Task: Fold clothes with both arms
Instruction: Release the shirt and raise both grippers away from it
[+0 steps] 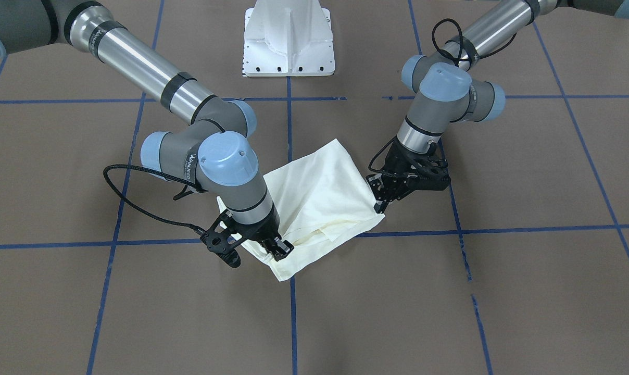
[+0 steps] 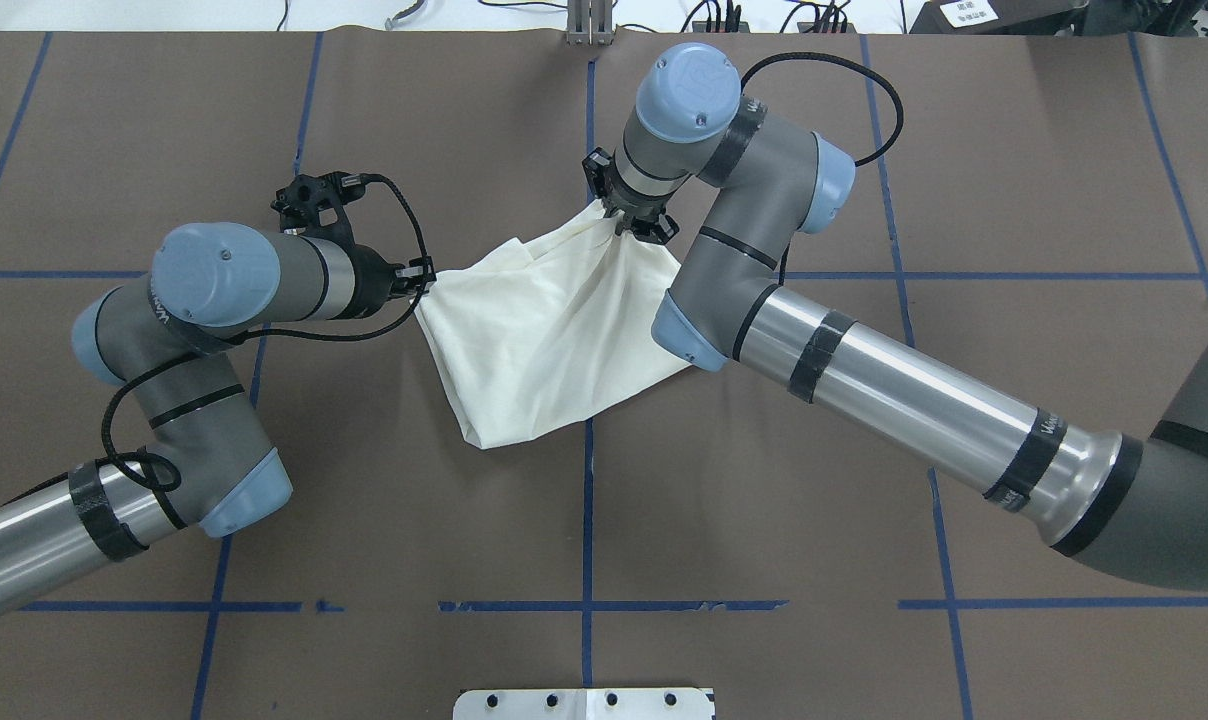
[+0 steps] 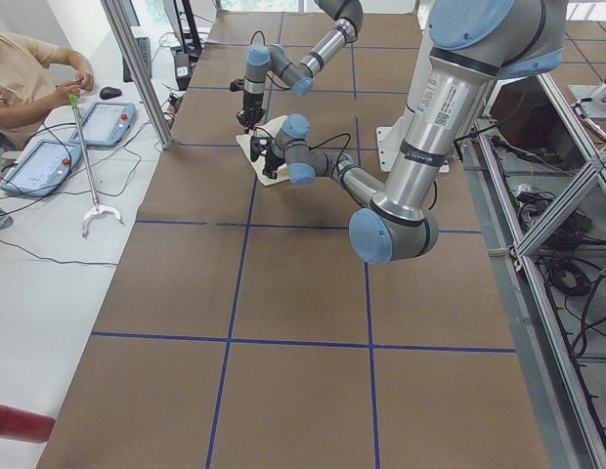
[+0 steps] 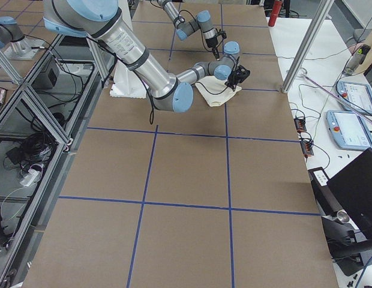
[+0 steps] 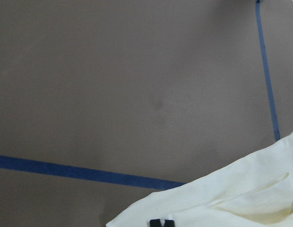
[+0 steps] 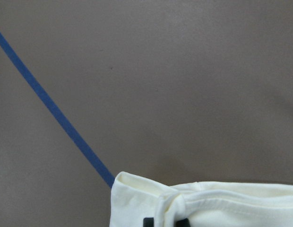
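L gripper (image 5: 159, 222), R gripper (image 6: 165, 222) – nipping shirt (image 2: 544, 340).

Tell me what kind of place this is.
Most likely a robotics lab: two robot arms gripping a shirt at a table with a blue tape grid, aluminium framing, and control tablets on a side desk by a seated person.

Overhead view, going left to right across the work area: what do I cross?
left gripper, pinching the shirt's left corner → cream T-shirt → right gripper, pinching its far right corner
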{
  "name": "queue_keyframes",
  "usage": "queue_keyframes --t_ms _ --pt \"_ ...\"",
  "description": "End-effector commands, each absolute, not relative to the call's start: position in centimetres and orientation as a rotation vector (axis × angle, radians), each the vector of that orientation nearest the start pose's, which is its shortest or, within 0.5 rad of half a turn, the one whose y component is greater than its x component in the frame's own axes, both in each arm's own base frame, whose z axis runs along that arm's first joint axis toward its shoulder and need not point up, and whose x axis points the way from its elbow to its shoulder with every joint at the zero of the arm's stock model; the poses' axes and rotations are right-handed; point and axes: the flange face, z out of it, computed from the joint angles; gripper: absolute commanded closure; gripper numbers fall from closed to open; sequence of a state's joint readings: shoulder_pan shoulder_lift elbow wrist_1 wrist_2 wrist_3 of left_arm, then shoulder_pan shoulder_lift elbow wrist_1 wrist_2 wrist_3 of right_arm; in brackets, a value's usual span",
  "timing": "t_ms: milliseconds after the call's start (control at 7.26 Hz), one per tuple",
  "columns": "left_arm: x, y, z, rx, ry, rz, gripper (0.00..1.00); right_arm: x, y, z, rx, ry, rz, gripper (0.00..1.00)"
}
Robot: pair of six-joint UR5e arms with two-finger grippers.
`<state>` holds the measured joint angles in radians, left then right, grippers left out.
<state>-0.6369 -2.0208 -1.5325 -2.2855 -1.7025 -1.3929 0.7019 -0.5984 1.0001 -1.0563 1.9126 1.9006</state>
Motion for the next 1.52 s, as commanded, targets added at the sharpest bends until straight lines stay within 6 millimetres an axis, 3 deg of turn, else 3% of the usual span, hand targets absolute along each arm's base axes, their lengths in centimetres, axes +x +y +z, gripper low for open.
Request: queue_keyframes --t_ms 0,138,413,551,689,827,964,1102,1378 --pt "47.1 -49.8 35.4 0.332 1.069 -0.337 1.0 -59.1 -62.8 22.1 -0.135 -0.972 0.799 0.23" --pt "47.1 -49.6 36.0 0.33 1.063 -0.337 1.0 -59.2 -62.9 21.9 -0.12 -0.972 0.805 0.0" --pt "46.7 -49.9 36.1 0.331 1.062 -0.342 1.0 -58.7 -63.0 21.4 -0.118 -0.983 0.805 0.0" --pt "46.6 -50.2 36.3 0.332 1.056 -0.346 0.85 -58.0 -62.8 20.7 -0.118 -1.003 0.804 0.0" --pt "44.9 -51.6 35.8 0.351 1.06 -0.358 0.01 -55.9 -63.3 20.5 -0.121 -1.026 0.807 0.0" --pt "42.3 -53.4 35.7 0.337 1.075 -0.358 0.0 -51.8 -63.9 23.0 -0.151 -1.038 0.783 0.0" --pt "38.4 -55.0 35.2 0.281 1.117 -0.253 0.0 -47.4 -64.4 25.7 -0.148 -1.043 0.72 0.0" --pt "33.6 -55.1 37.4 0.287 1.113 -0.15 0.0 -42.9 -65.3 28.7 -0.149 -1.04 0.69 0.0" --pt "22.8 -56.6 44.9 0.478 0.953 0.152 0.0 -30.9 -65.2 38.0 -0.047 -0.987 0.483 0.0"
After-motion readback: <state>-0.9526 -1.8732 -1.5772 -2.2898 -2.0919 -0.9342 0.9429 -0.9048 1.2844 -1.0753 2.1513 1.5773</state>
